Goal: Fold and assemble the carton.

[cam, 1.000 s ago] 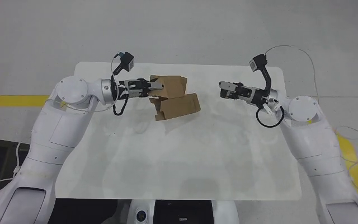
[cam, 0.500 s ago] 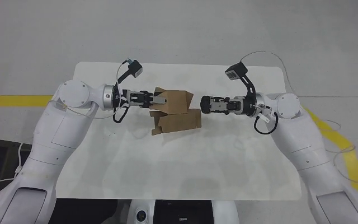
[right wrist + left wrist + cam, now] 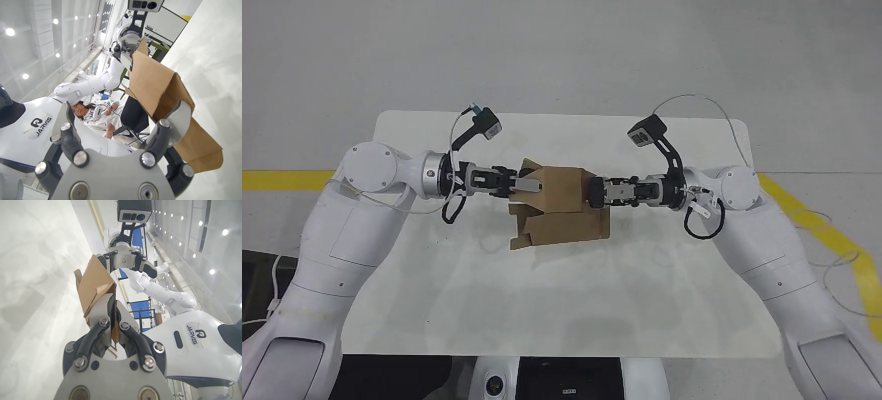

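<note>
The brown cardboard carton point(image 3: 560, 205) looks light and crushable; grip its edges. Left end effector point(image 3: 530, 186) pinches a flap; right end effector point(image 3: 595, 193) gapes wide.

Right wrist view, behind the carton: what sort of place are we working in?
Probably a large test hall or workshop, not a home: a high white ceiling with rows of round lights, a yellow floor line beside the white table, and dark green metal frames beyond the carton.
</note>
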